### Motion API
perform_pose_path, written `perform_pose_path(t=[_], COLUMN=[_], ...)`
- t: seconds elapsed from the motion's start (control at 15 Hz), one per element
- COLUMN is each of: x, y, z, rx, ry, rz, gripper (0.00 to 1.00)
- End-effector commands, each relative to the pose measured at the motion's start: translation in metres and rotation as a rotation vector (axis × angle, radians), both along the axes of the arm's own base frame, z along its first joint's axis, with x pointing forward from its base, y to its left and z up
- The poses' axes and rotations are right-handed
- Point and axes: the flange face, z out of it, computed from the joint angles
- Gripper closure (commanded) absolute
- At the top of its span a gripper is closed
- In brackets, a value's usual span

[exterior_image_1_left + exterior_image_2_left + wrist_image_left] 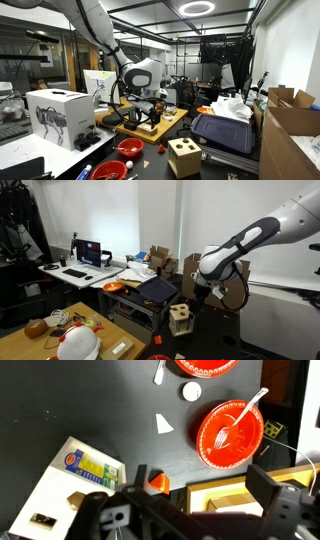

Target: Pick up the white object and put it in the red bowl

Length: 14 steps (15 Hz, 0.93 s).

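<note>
In the wrist view the end effector (200, 482) is hanging high over the black desk (80, 400) with its jaws spread wide, gripping nothing. Two white pieces are lying apart on the desk: a wedge (164, 424) at about 11 o'clock from the end effector and a ball (190, 392) at 12 o'clock, farther out. I cannot tell which one the task means, so picking the wrong piece is the first risk.

The red bowl (205, 365) is sitting at 12 o'clock, cut off by the frame edge, just beyond the ball. A wider orange-red bowl (232, 435) holding a fork (245, 415) is lying at 1 o'clock, nearer the wedge. Dropping the piece there by mistake is looking likely.

Both pieces are lying low, so the fingers may be scraping the desk or pushing the piece away instead of pinching it.
</note>
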Motion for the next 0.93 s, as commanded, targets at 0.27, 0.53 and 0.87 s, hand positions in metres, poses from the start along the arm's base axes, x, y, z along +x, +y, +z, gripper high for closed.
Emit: perform_pose_path(t=[0.27,0.53,0.87], x=[0.031,0.039,0.037], y=[0.035,0.049,0.064], z=[-0.08,-0.105,-0.12], rx=[0.004,0.03,0.047], ry=[0.105,0.146,0.207], rz=[0.061,0.148,0.219], gripper=[0.0,0.0,0.0])
